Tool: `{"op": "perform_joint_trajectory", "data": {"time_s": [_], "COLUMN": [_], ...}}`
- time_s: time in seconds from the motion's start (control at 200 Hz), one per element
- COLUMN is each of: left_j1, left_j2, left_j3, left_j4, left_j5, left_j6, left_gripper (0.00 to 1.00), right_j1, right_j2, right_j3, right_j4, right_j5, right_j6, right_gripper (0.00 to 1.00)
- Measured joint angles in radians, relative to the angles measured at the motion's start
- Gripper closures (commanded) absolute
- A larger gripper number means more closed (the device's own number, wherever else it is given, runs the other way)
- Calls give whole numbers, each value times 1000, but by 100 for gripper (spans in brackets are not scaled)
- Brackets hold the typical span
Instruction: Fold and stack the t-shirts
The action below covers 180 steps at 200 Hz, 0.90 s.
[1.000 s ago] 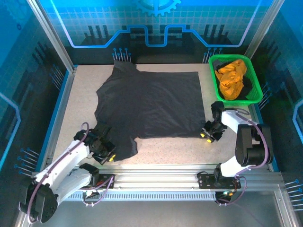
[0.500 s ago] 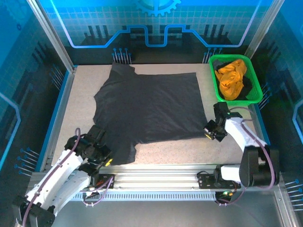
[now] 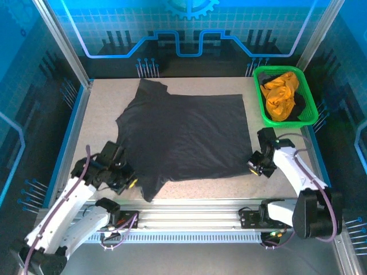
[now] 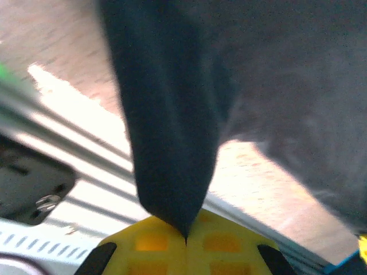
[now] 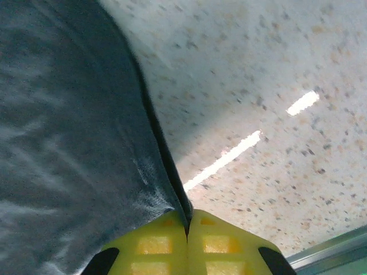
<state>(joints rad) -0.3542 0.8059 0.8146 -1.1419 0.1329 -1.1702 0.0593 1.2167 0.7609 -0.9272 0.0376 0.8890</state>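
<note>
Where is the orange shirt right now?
Seen from above, the orange shirt sits crumpled in the green basket at the far right corner of the table.

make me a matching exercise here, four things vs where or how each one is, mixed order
1. black t-shirt
2. orange t-shirt
3. left gripper
4. right gripper

a. bunched in the green basket
b. shut on the black shirt's near right corner
c. spread across the table
d. shut on the black shirt's near left corner

Pairs: 1-c, 2-a, 3-d, 4-b
</note>
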Motion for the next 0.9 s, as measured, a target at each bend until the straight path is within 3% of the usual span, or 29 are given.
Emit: {"op": "perform_joint_trajectory", "data": {"time_s": [0.135,0.39,0.9], "left_j1": [40,211,355], "left_j2": [186,429,641], "left_j3": [145,340,453], "left_j4": [154,339,450], "left_j5": [-9,-4,10], "left_j6": [31,123,248], "left_gripper": [100,100,100], "right_j1": [0,-1,-3], "right_j2": [109,277,547], "right_j3": [164,397,609], "right_j4": [-5,-8,-7], "right_j5": [-16,-17,24], "right_j6": [-26,-41,-34], "right_gripper": [100,100,100]}}
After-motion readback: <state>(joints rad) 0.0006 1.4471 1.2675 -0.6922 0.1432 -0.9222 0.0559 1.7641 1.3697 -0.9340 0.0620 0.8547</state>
